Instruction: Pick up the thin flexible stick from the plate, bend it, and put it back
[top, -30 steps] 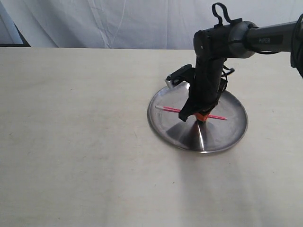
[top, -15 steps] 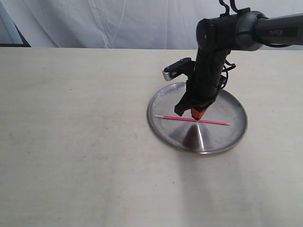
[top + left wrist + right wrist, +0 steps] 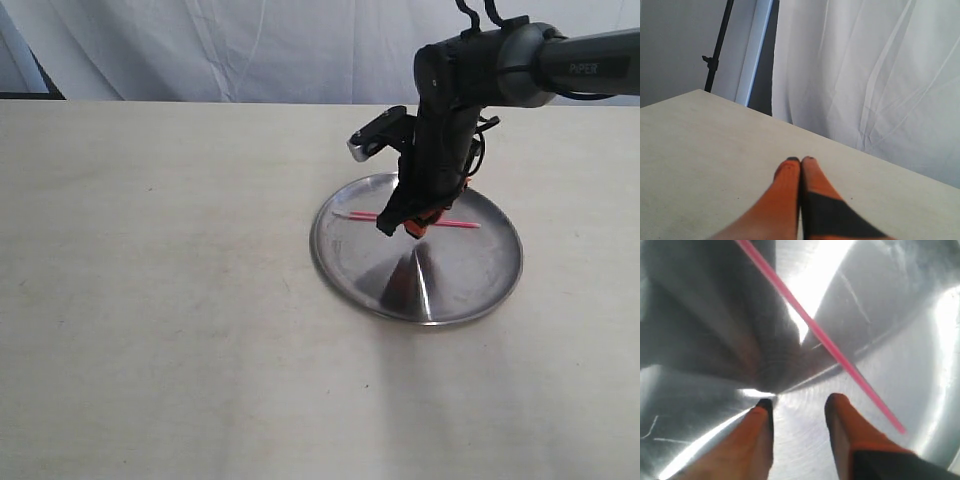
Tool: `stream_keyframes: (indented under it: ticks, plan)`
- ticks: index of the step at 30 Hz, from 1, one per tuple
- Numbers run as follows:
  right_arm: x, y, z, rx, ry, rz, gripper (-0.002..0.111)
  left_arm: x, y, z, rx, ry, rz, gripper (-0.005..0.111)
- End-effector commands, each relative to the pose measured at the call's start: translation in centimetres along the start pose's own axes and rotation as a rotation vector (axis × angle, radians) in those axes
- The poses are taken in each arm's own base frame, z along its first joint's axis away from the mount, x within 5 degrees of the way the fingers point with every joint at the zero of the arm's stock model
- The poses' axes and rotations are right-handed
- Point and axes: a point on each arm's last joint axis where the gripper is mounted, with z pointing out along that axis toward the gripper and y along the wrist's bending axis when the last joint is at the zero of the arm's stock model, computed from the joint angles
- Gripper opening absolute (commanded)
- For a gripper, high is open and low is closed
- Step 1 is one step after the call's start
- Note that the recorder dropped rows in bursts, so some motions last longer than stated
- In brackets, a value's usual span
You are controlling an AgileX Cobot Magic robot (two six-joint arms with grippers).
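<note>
One thin flexible stick (image 3: 455, 223) is seen lying flat across the far half of the plate (image 3: 335, 272), alone in it, just past the spread-apart right gripper (image 3: 797, 405), which is best lowered around the stick's middle and closed softly, while the left gripper (image 3: 801, 161) is pressed together over the bare surface (image 3: 715, 135).

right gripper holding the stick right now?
No, the right gripper is open with nothing between its fingertips; the stick lies on the plate beyond them.
</note>
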Motion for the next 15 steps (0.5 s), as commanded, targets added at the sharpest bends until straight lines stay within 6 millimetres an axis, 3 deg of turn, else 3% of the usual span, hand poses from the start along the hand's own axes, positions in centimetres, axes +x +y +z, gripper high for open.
stream_keyframes:
  ticks: [1,6,15]
  plan:
    - [-0.4,-0.5,-0.1,0.047,-0.056,-0.010,0.036,0.0,0.0,0.0,0.001,-0.002,0.003,0.000]
    - [-0.5,-0.8,0.3,0.081,-0.058,-0.041,0.036,0.0,0.0,0.0,0.001,-0.002,0.003,0.000]
    - [-0.3,-0.9,3.5,0.100,0.007,-0.094,0.036,0.0,0.0,0.0,0.001,-0.002,0.003,0.000]
